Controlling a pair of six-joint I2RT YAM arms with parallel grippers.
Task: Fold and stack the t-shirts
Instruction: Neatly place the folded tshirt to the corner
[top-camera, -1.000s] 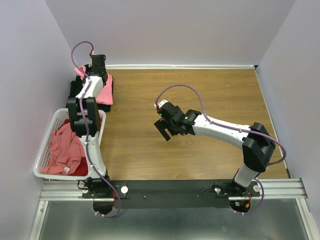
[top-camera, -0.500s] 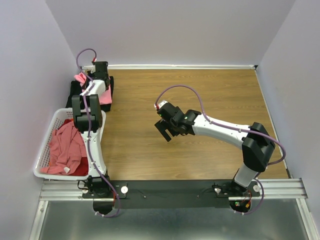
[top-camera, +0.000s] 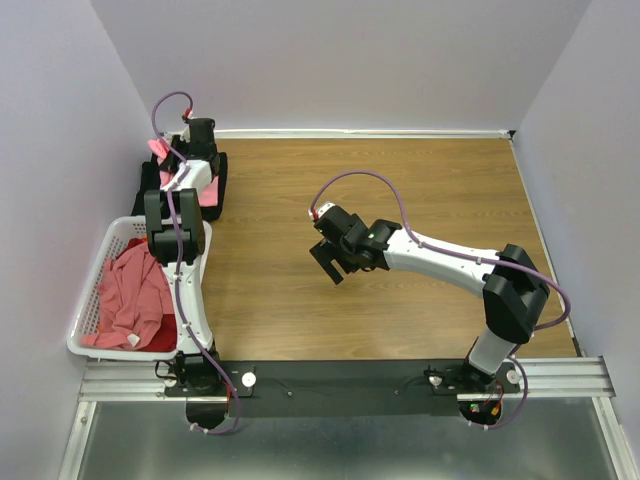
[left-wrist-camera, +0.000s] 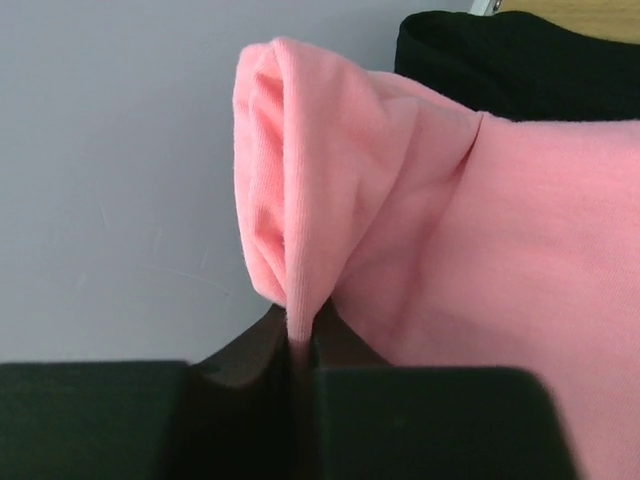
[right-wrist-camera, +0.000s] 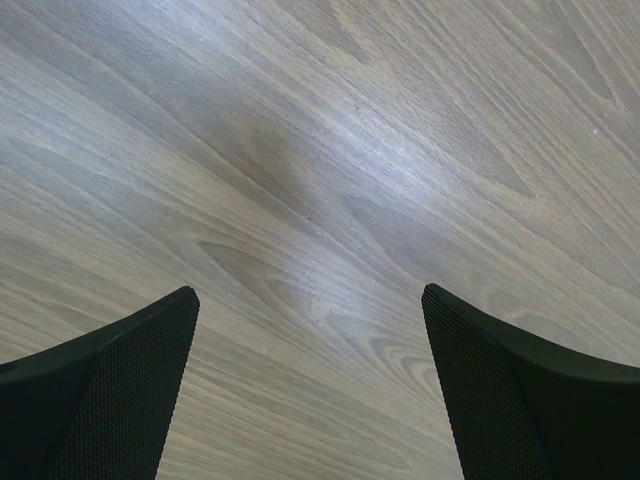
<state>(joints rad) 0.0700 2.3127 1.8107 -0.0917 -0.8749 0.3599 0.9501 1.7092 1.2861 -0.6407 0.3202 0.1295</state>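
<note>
Our left gripper is pressed nearly together on a fold of the pink shirt, pinching the cloth between its two fingers. In the wrist view the pinched edge rises from the fingers as a rounded loop, seen against the pale wall. The rest of that shirt spreads to the right. Beyond it, at the upper right of the view, we see the black shirt, touching the pink one.

From above, the left arm reaches to the far left corner of the bench. There the pink shirt lies on the black one, with black cloth showing at both sides of the arm. Most of the pile is hidden by the arm, so we cannot tell how neatly it is folded.

Nearer to us on the left stands the basket, just beside the arm. It holds rumpled salmon shirts and a red shirt at its near right corner.

Our right gripper is spread wide and holds nothing. It hangs above bare wood near the middle of the bench, well apart from the shirts and the basket.
</note>
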